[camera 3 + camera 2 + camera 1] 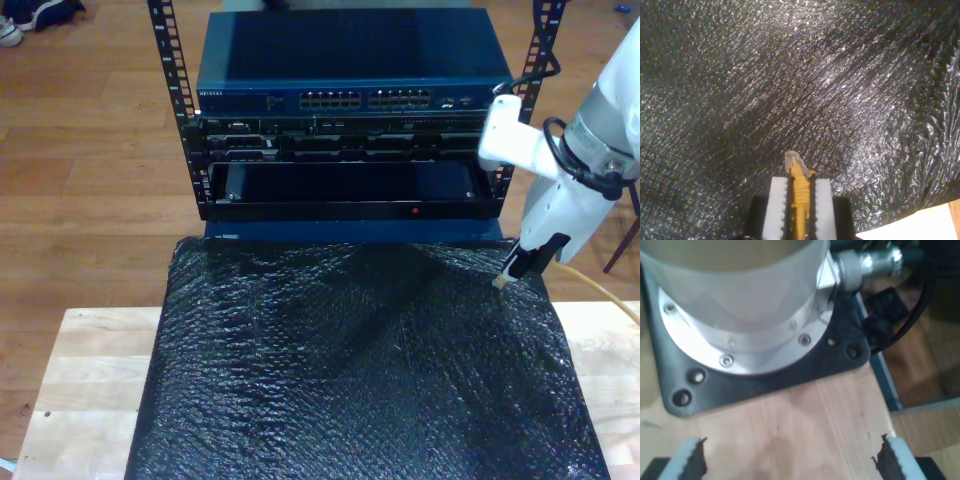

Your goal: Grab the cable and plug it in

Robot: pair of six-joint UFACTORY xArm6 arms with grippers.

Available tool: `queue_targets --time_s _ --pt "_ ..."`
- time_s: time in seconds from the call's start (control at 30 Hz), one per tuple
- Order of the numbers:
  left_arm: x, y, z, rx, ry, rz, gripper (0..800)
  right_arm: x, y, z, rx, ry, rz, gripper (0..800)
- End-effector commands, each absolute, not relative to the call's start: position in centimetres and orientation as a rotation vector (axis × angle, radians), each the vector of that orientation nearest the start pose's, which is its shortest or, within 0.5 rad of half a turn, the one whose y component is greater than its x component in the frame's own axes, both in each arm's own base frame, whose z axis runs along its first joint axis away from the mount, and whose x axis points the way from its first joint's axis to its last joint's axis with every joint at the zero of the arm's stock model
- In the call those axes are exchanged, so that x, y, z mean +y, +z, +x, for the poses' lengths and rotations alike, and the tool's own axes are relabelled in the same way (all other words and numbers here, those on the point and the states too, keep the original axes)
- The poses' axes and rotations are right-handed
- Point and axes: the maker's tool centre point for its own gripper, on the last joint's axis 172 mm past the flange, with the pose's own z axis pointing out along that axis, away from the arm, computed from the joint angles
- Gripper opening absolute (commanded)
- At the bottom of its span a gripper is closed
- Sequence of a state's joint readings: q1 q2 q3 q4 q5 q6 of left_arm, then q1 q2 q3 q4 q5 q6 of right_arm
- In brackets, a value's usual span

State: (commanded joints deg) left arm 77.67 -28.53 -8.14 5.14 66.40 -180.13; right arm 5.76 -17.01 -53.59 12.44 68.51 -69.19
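One cable clamped in my second gripper, plug pointing down toward black mat.

My first tool gapes wide — 2nd tool clamped, angled down.

Inventory from my station:
- Yellow cable: one, its single clear plug poking out between the fingers of my second gripper.
- Grippers: two, counting my first gripper.
- Black bubble-wrap sheet: one.
- Wooden table: one.
- Equipment rack: one.
- Network switch with two port blocks: one.
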Motion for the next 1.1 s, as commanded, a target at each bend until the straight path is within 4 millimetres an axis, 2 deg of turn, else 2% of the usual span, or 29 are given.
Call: queue_targets --time_s 0.67,0.87,1.0,1.1 --pt "11.4 3.7 0.6 2.809 -0.479 -2.155 800 8.8 25.2 39.7 -1.718 -0.205 -2.434 0" --pt "11.4 3.7 0.6 2.809 -0.479 -2.155 800 8.9 25.7 40.1 -1.717 -0.234 -2.440 0" --pt "11.3 3.7 0.6 2.810 -0.481 -2.156 800 10.3 26.0 40.3 -1.759 -0.252 -2.415 0" --pt "11.3 3.7 0.6 2.810 -0.481 -2.156 800 11.8 26.8 41.6 -1.812 -0.334 -2.407 0"
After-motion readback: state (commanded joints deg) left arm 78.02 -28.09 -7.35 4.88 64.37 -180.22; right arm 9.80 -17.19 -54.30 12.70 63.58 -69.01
